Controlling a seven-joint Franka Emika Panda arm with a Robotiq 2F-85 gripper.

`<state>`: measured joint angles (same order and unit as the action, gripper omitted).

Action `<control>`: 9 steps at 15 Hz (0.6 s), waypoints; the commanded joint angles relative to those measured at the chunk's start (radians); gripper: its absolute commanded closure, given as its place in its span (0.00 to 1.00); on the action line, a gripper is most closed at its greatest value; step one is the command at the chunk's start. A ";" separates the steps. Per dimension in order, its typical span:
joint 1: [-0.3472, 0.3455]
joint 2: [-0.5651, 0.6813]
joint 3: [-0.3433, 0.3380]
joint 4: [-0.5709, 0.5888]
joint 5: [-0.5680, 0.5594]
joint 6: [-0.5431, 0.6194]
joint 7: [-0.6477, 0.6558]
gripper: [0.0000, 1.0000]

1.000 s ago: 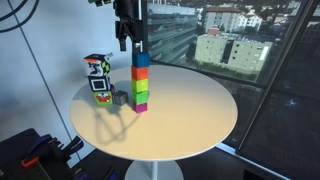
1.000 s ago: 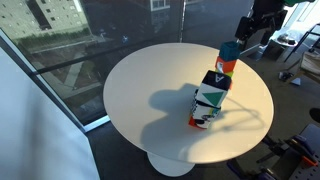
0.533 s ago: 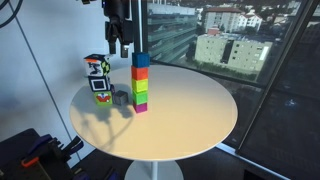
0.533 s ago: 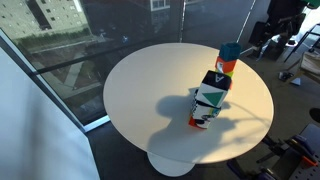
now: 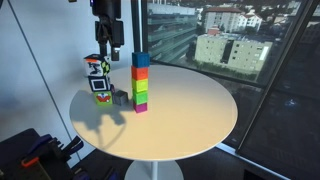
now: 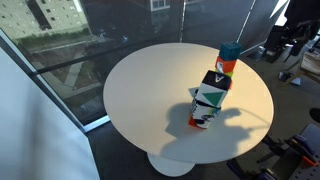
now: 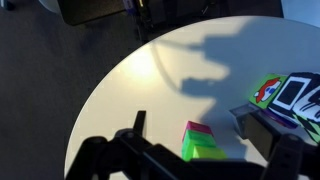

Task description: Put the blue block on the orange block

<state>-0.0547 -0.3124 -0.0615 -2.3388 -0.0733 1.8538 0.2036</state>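
The blue block [image 5: 140,60] sits on the orange block [image 5: 140,73], topping a stack with a green cube [image 5: 140,88] and a magenta cube [image 5: 140,103] below. In an exterior view the blue block [image 6: 229,50] and the orange block [image 6: 227,66] show behind the patterned toy. My gripper [image 5: 108,42] is open and empty, raised above the table, off to the side of the stack and apart from it. In the wrist view my gripper [image 7: 213,142] frames the green cube [image 7: 203,150] and the magenta cube [image 7: 199,130]; the blue and orange blocks are hidden there.
A multicoloured patterned cube toy [image 5: 97,76] [image 6: 208,102] [image 7: 291,94] stands near the stack. A small grey block [image 5: 120,97] [image 7: 259,130] lies between them. All rest on a round white table [image 5: 190,110] beside a large window.
My gripper has moved away from the top of the stack, sideways toward the patterned toy. The blue block stays on the orange block.
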 commanded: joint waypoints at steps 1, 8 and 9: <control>-0.010 -0.072 -0.008 -0.065 0.034 0.048 -0.057 0.00; -0.008 -0.129 -0.020 -0.140 0.058 0.172 -0.128 0.00; -0.007 -0.132 -0.021 -0.146 0.059 0.179 -0.136 0.00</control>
<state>-0.0556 -0.4041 -0.0745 -2.4477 -0.0395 1.9962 0.1194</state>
